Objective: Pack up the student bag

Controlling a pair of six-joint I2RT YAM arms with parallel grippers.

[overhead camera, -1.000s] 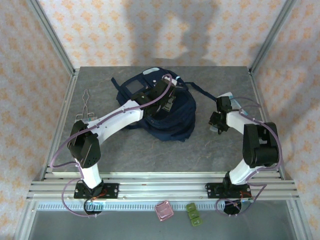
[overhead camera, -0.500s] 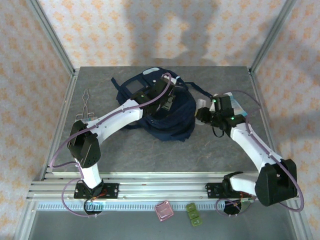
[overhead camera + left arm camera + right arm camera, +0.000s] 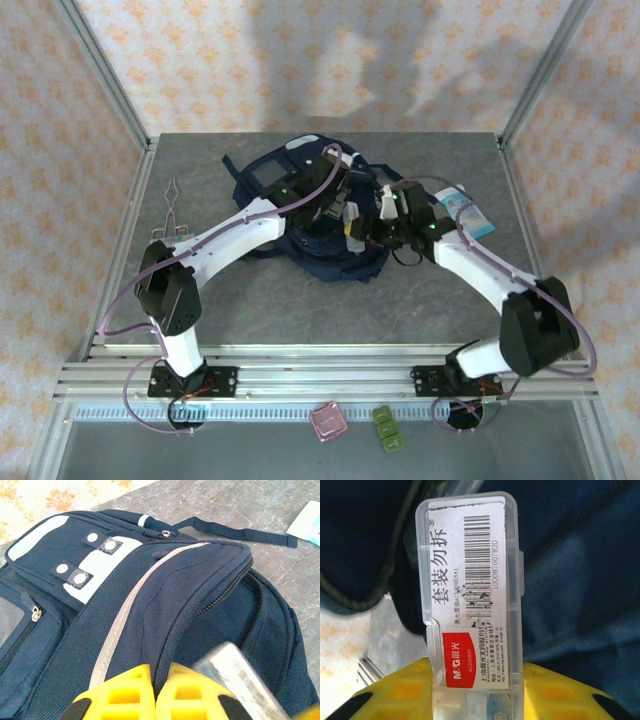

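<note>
Worktop point(image 3: 300, 310): grey marbled slab inside an alu frame w/ corner posts point(image 3: 100, 70). Walls point(image 3: 300, 60) papered peach w/ an orange floral print; soft shadows on the far wall.

Student bag point(image 3: 335, 262): navy, lies flat at far centre of the worktop, directly under both grippers. Grey stripe, white front patches w/ snaps and a small grey panel face up. One dark strap trails out on the worktop beyond the L gripper. Main compartment zip is open and the mouth gapes. Interior is dark, so contents can't be made out.

L gripper point(image 3: 154, 690): closed tight, pinching a fold of bag fabric at the lip of the open compartment.

R gripper point(image 3: 477, 685): narrow, clamped on a clear plastic case point(image 3: 470, 570) w/ a barcode sticker and a red M&G label. The case points away from the gripper, far end over the dark mouth of the bag, just beside the L gripper. Can't tell if the case touches the fabric.

Other items:
- Blue-white packet point(image 3: 468, 212) on the worktop, to the right of the R gripper and apart from it.
- Thin wire tool point(image 3: 172, 205), well left of the L gripper.
- Pink box point(image 3: 328, 422) and green pieces point(image 3: 387, 428), nearer than the arm bases, below the front rail, well apart from both grippers.
</note>
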